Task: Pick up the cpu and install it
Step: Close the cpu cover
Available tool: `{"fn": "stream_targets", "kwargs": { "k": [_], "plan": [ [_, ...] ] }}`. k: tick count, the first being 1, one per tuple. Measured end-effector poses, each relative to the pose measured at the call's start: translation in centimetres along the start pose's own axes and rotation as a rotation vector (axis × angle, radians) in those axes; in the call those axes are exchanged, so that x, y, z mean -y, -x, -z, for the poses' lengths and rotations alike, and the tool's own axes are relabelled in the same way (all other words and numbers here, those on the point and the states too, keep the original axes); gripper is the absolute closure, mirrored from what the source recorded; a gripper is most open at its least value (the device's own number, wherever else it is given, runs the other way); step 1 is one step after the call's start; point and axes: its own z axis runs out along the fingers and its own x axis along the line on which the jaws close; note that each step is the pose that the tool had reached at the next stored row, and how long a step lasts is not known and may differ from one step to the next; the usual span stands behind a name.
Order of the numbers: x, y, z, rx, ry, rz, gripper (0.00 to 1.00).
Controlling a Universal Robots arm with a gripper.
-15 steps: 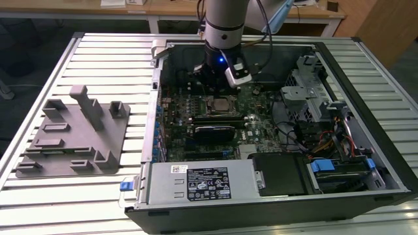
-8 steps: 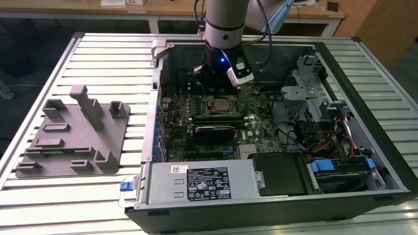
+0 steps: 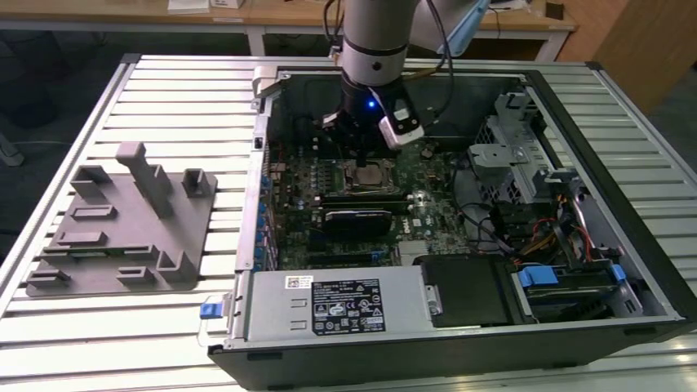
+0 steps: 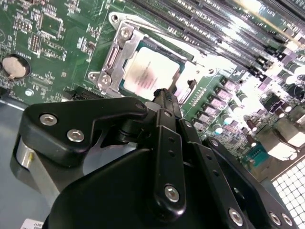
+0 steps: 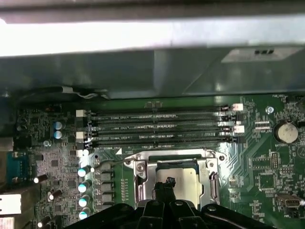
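The gripper [image 4: 161,94] hangs straight over the motherboard socket. Its black fingers are clenched, narrowing to a single tip with nothing visible between them. That tip sits over the cpu [image 4: 147,71], and whether it touches the metal top cannot be told. The cpu lies flat in the socket, silver top up, inside a bright metal frame [image 4: 112,57]. In the first wrist view the gripper [image 5: 166,183] covers part of the cpu [image 5: 188,181], and the black linkage blocks the near side of the socket.

Just beside the frame run four long memory slots [image 5: 157,126]. A row of small capacitors [image 5: 83,186] stands along another side of the socket. Farther out on the green board sits a coin cell battery [image 5: 285,131].

In the exterior view, take the cpu [image 3: 370,173] as the middle of the dial. The gripper [image 3: 361,155] and the arm come down from twelve o'clock. A white wrist camera [image 3: 400,131] at one o'clock hides the board behind it. A black module [image 3: 354,219] lies close at six o'clock. Beyond it at six is the grey power supply [image 3: 326,302], against the wall of the computer case [image 3: 610,163]. Loose wires [image 3: 544,237] bunch at four o'clock, with a drive bay and its blue tabs [image 3: 539,276] past them.

Outside the case, well apart at about nine o'clock, the grey fixture [image 3: 120,229] rests on the slatted table [image 3: 65,122]. A wooden desk [image 3: 273,16] crosses far off at twelve o'clock.
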Motion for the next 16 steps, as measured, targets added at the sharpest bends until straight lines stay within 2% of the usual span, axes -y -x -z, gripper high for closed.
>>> {"fn": "stream_targets", "kwargs": {
  "k": [4,10,16],
  "plan": [
    [0.3,0.02,-0.37,0.0011,0.0003,-0.017,0.89],
    [0.35,-0.07,-0.81,0.0044,0.0003,-0.076,0.89],
    [0.41,-0.6,-1.3,0.0046,0.0002,-0.081,0.89]
  ]
}}
